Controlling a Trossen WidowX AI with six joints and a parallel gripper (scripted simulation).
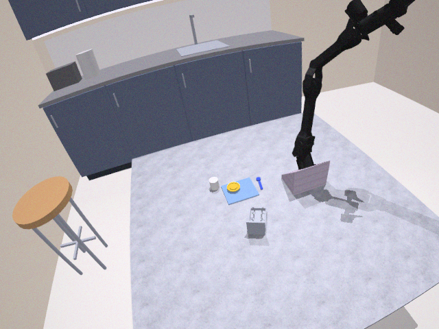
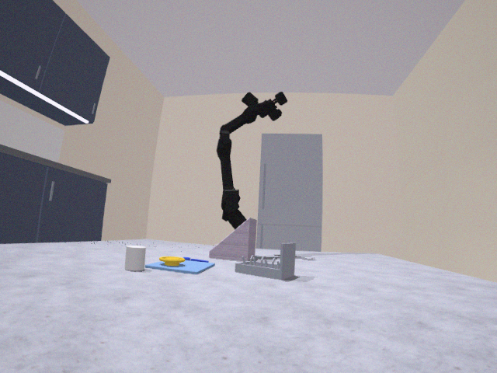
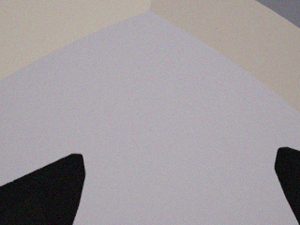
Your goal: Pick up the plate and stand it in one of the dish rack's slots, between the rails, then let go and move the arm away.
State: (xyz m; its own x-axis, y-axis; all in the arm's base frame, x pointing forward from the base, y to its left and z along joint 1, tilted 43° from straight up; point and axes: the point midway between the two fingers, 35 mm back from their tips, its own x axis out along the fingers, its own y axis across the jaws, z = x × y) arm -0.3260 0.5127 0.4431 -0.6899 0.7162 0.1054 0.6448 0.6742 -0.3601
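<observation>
- The yellow plate (image 1: 233,186) (image 2: 172,259) lay flat, toward the tabletop (image 1: 198,276) (image 2: 200,321) edge along the blue cabinets (image 1: 212,92) (image 2: 24,208).
- Under it was a light-blue board (image 1: 244,195) (image 2: 194,266); the plate sat nearer the board's side facing the white cup (image 1: 213,184) (image 2: 135,259), on the way to the stool-side edge.
- A blue spoon (image 1: 259,183) (image 2: 196,259) lay just beside the board's opposite side.
- The grey dish rack (image 1: 256,228) (image 2: 288,260) stood farther from the cabinet edge, its slots holding no plate.
- The pink wedge (image 1: 311,178) (image 2: 237,246) stood by the arm's foot, well in from the tabletop corners.
- The gripper (image 1: 398,16) (image 2: 277,106) (image 3: 184,163) hung high and well apart from the plate, fingers wide with nothing between them.
- Picking up seemed the step in hand, not yet begun; the next move called for swinging down and lining the fingers up with the rim.
</observation>
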